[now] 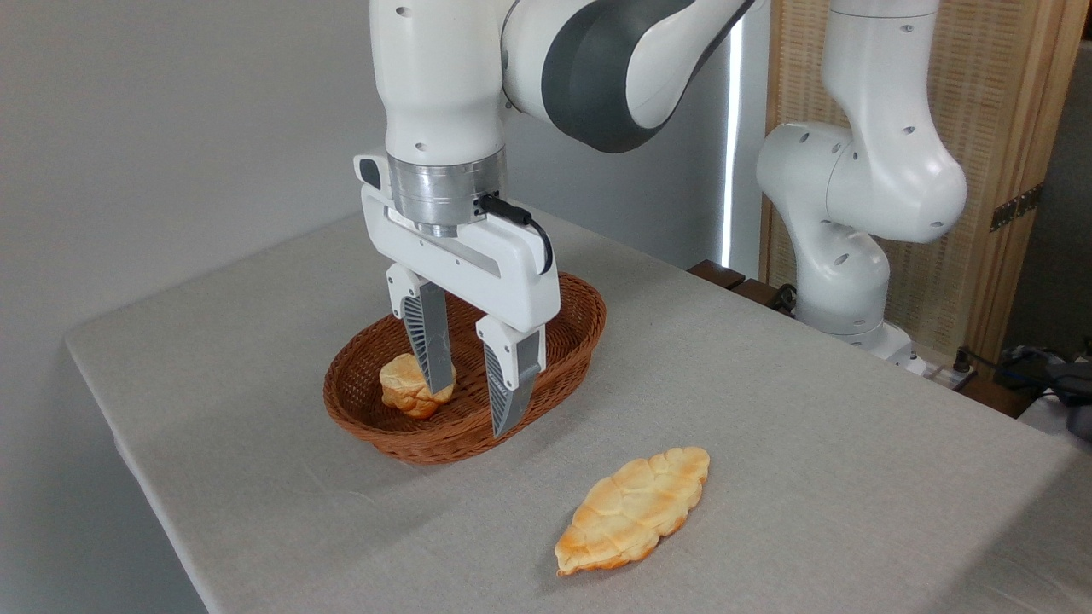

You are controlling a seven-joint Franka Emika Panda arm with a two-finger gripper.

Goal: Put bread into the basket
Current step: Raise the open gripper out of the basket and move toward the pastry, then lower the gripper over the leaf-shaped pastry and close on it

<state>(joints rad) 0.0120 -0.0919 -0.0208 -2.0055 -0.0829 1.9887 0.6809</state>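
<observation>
Here, from largest to smallest:

- The table [819,477] is covered in a pale grey, finely woven cloth that lies flat and smooth.
- The white arm [444,85], glossy with dark grey joint covers, reaches in from the upper right and bends so its wrist points straight down over the basket.
- The basket [580,328] is a shallow oval of reddish-brown woven wicker with a low flared rim.
- The bread [633,509] lies flat on the cloth, just in front and to the right of the basket and apart from it: a long leaf-shaped loaf with pointed ends, a bumpy braided golden top and paler edges.
- The gripper [471,399] hangs with its ribbed grey fingers spread apart, holding nothing, tips above the basket.
- A small lumpy bun [401,388], golden and rounded, sits in the basket's left part, partly behind the left finger.
</observation>
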